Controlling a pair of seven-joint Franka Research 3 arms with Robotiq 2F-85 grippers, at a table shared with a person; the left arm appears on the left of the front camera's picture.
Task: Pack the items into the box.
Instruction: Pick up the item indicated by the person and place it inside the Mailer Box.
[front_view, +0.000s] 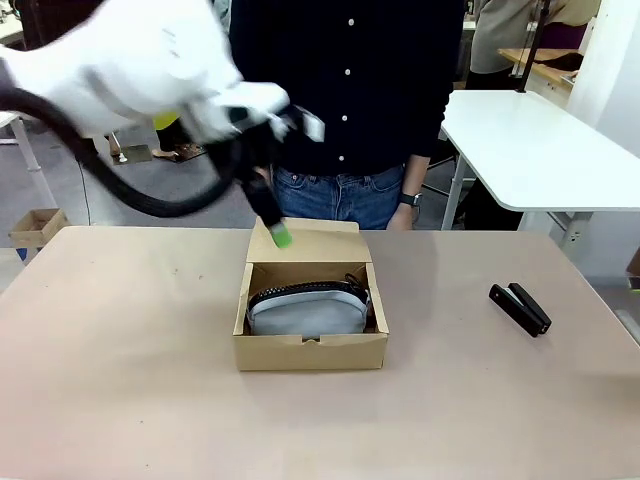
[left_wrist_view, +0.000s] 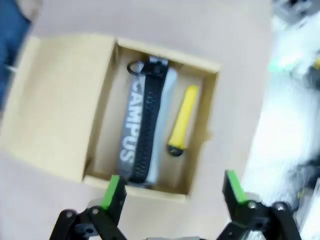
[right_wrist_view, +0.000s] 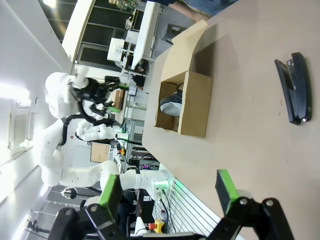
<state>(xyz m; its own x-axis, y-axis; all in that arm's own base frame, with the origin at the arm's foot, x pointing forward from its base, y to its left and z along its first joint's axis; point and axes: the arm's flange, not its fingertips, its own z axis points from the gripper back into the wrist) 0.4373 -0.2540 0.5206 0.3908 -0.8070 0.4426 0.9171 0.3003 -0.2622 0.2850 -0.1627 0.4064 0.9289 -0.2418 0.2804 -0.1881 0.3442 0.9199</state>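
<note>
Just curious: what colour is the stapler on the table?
Black; the stapler shows best in right wrist view.

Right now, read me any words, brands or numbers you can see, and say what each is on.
"CAMPUS": pale capital letters along the pouch, beside its black zipper, inside the box.
On the stapler: no readable print.
Background: too small or blurred to read.

Box (front_view: 310, 352) top open, lid (front_view: 312, 240) folded back toward person (front_view: 345, 90). Pouch (front_view: 307, 312) fills most of inside. Yellow stick thing (left_wrist_view: 182, 120) lies in thin gap beside it. Left gripper (front_view: 280, 236) hangs over back of box, jaws wide, blocking way down there. Stapler (front_view: 520, 308) well apart on right, bare table (front_view: 120, 330) all round it.
</note>
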